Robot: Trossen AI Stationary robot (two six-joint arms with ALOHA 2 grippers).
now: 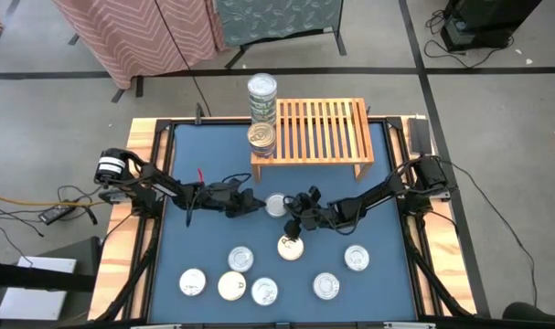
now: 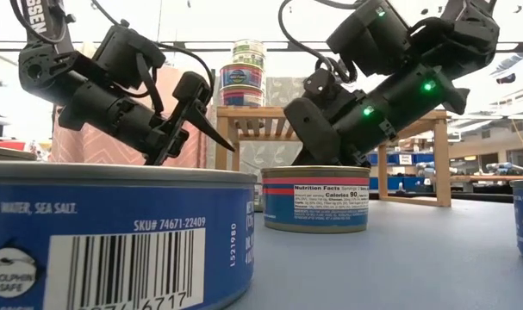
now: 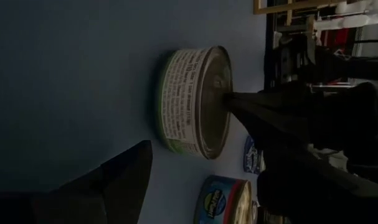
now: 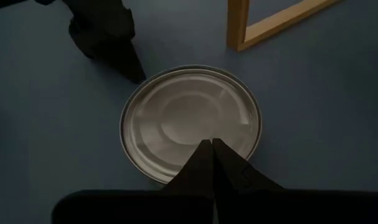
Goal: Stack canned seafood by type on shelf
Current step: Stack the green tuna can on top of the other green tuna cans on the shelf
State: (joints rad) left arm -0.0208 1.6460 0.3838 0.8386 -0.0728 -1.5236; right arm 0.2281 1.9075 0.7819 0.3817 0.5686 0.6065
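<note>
My right fingers are pressed together to a single point, holding nothing, their tips over the near edge of a silver-topped can that lies flat on the blue worktop. My left fingers stand wide apart; one is on the label side of that can, the other is over its lid, and they do not grip it. From above, the left gripper reaches in just beside this can, and the right gripper sits just beside it on the other side, both near the middle of the worktop.

Nearer the front edge, seven more cans lie loose: a gold-topped one just under the right arm, then silver and cream tops spread along the front.

The shelf stands at the back of the worktop. At its left end a short stack of cans sits in front of a taller stack.

In the level view a red-and-blue labelled can stands below the right arm.
</note>
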